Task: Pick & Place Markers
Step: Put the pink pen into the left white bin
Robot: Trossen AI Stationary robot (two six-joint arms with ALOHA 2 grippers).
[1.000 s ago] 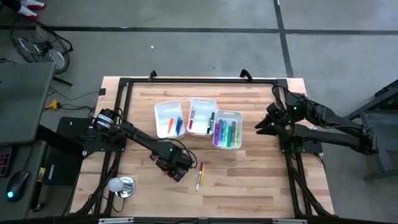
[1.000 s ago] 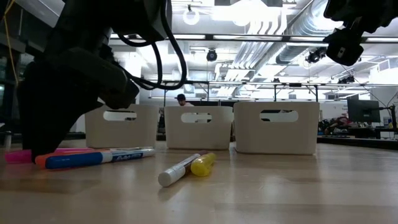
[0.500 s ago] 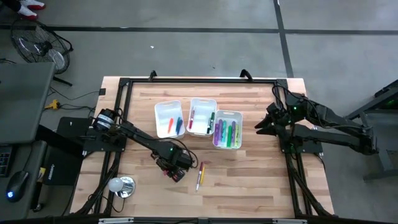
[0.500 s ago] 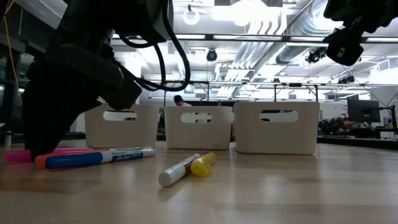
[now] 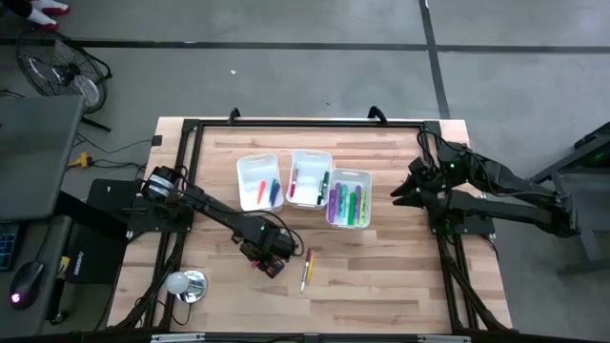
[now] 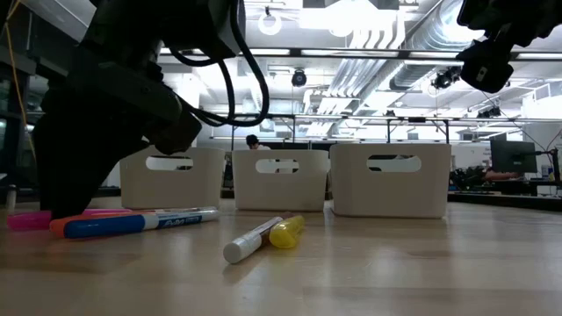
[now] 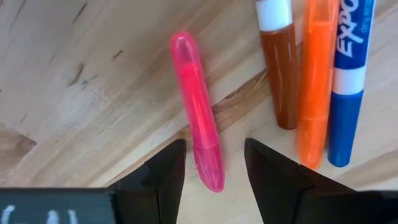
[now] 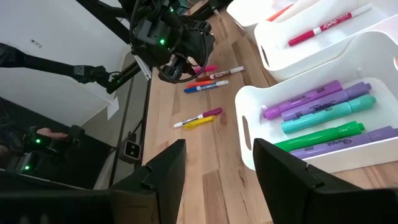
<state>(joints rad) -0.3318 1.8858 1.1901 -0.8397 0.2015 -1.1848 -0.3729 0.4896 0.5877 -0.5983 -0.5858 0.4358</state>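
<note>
With its fingers spread apart and gripping nothing, the left pincer (image 7: 211, 165) hangs low over the desk (image 5: 381, 286), straddling the tip of a pink highlighter (image 7: 199, 143) that lies flat on the wood. Just beside that: a brown marker (image 7: 278, 68), an orange marker (image 7: 317, 81) and a blue Expo marker (image 7: 349, 81), lying parallel and close together, none held. Low view shows the same cluster under the left arm, blue one frontmost (image 6: 132, 224). Farther toward the desk's middle, a yellow highlighter (image 6: 286, 232) and a white-capped marker (image 6: 253, 240) lie touching. Beyond them, three white bins in a row: left bin (image 5: 257, 181) holds orange and blue markers, middle bin (image 5: 310, 177) red and green ones, right bin (image 5: 350, 198) purple, teal and green. Right pincer (image 5: 398, 194) also spread apart, empty, raised near the desk's right edge, beside the right bin.
</note>
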